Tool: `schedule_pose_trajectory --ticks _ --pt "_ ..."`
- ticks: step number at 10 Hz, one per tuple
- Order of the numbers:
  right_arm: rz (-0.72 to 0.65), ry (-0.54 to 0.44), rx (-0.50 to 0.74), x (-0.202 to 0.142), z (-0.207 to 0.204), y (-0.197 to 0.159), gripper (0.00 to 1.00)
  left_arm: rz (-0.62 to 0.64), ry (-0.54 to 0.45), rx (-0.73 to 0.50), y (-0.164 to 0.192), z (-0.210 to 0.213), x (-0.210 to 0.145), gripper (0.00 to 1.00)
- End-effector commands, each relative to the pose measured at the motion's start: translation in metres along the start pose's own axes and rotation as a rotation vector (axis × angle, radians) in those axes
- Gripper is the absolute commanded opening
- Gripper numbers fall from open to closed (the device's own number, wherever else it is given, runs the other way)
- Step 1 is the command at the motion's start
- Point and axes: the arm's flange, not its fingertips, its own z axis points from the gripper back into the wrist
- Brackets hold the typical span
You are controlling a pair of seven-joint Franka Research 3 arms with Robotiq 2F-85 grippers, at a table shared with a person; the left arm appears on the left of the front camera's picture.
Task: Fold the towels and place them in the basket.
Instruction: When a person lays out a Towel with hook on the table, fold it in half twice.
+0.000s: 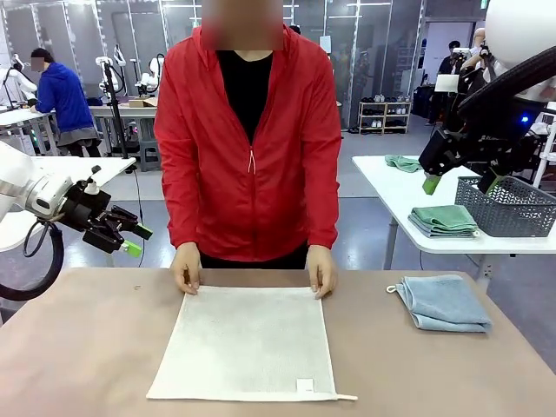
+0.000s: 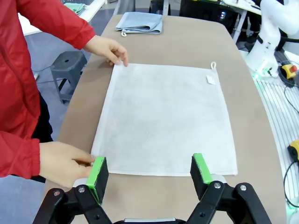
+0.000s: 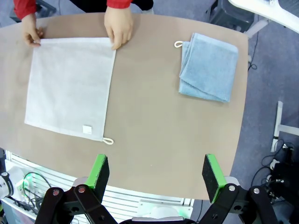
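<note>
1. The cream-white towel [image 1: 248,343] lies spread flat in the middle of the bench [image 1: 87,347]. It looks like thin terry, probably light and limp, and is best pinched at its two free near corners.
2. The person's hands [image 1: 186,268] press its far corners.
3. The blue-grey towel [image 1: 443,302] sits folded, well apart to the right.
4. The left gripper [image 1: 136,241] and right gripper [image 1: 460,183] hover clear, jaws apart, empty.

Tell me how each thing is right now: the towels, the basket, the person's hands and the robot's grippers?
Cream-white towel: spread flat, unfolded, on the table.
Blue-grey towel: folded, lying on the table, outside the basket.
Basket: upright on the white side table; inside hidden.
Person's hands: pressing the cream-white towel's far corners.
Left gripper: open, empty, in the air.
Right gripper: open, empty, in the air.
</note>
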Motion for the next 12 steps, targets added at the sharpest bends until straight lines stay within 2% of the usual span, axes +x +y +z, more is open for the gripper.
schedule_pose_trajectory --ticks 1,8,9,11,12 --pt "-0.012 0.004 -0.002 0.000 0.001 0.002 1.00 -0.002 0.003 0.008 0.000 0.000 0.001 0.89" --pt "0.000 0.000 0.000 0.000 0.000 0.000 1.00 0.000 0.000 0.000 0.000 0.000 0.000 0.89" --pt "0.074 0.004 0.022 0.001 -0.002 0.002 1.00 -0.019 0.014 0.017 -0.004 0.002 0.010 1.00" --pt "0.267 0.051 0.005 0.005 -0.006 0.024 1.00 -0.025 0.136 0.053 -0.017 0.001 0.038 1.00" --pt "0.396 0.054 0.004 0.006 -0.009 0.040 1.00 0.008 0.244 0.103 -0.026 -0.005 0.057 1.00"
